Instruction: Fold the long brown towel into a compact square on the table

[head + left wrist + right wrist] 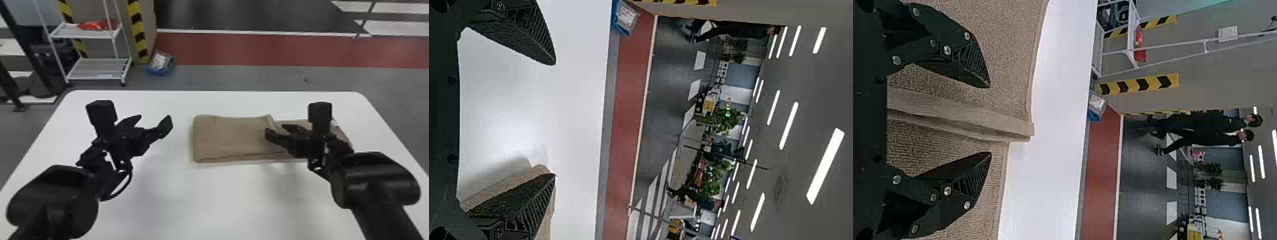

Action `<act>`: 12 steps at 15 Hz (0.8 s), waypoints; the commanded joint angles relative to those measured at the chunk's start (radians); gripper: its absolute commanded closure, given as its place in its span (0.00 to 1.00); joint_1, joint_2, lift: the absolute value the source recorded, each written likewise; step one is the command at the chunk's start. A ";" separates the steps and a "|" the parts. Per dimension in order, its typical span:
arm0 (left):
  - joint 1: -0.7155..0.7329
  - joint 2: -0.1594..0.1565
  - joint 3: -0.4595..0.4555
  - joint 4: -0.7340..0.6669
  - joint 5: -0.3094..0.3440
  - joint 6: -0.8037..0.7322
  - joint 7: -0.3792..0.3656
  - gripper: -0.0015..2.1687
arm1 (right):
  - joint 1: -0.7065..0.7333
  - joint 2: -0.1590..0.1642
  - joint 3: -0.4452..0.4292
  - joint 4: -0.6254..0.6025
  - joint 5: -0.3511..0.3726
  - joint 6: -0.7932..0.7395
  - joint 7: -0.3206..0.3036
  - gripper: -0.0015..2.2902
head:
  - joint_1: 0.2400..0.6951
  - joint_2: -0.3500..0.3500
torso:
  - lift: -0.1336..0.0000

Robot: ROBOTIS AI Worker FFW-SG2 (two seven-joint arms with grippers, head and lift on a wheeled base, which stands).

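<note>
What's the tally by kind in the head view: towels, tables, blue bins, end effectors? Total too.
Towel: 1
Table: 1
Blue bin: 1
End effectors: 2
Total: 5

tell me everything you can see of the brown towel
The brown towel looks like textured fabric and lies flat on the white table, partly folded. The folded-over part covers its left portion, ending in a raised hem; a thinner layer continues to the right. The right pincer is open over that edge, fingers either side, seemingly not gripping it.
</note>
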 commanded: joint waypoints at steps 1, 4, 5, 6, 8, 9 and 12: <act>0.003 0.000 0.004 -0.002 0.001 0.000 -0.001 0.04 | -0.012 0.000 0.000 0.015 0.005 0.011 0.000 0.25 | 1.00 0.44 | 0.07; 0.003 -0.002 0.004 -0.003 0.001 0.000 -0.001 0.04 | -0.021 0.003 0.002 0.021 0.008 0.035 0.002 0.26 | 1.00 0.44 | 0.07; 0.003 -0.002 0.004 -0.003 0.001 0.000 -0.001 0.04 | -0.021 0.003 0.002 0.021 0.008 0.035 0.002 0.26 | 1.00 0.44 | 0.07; 0.003 -0.002 0.004 -0.003 0.001 0.000 -0.001 0.04 | -0.023 0.003 0.002 0.021 0.008 0.041 0.003 0.26 | 1.00 0.44 | 0.07; 0.003 -0.002 0.007 -0.003 0.001 0.000 -0.001 0.04 | -0.023 0.003 0.000 0.027 0.002 0.041 0.006 0.37 | 1.00 0.44 | 0.07; 0.003 -0.002 0.007 -0.003 0.001 0.000 -0.001 0.04 | -0.023 0.003 0.002 0.026 0.001 0.038 0.008 0.37 | 1.00 0.44 | 0.07; 0.003 -0.003 0.007 -0.003 0.001 0.000 -0.001 0.04 | -0.023 0.003 0.002 0.026 -0.001 0.029 0.012 0.44 | 1.00 0.45 | 0.07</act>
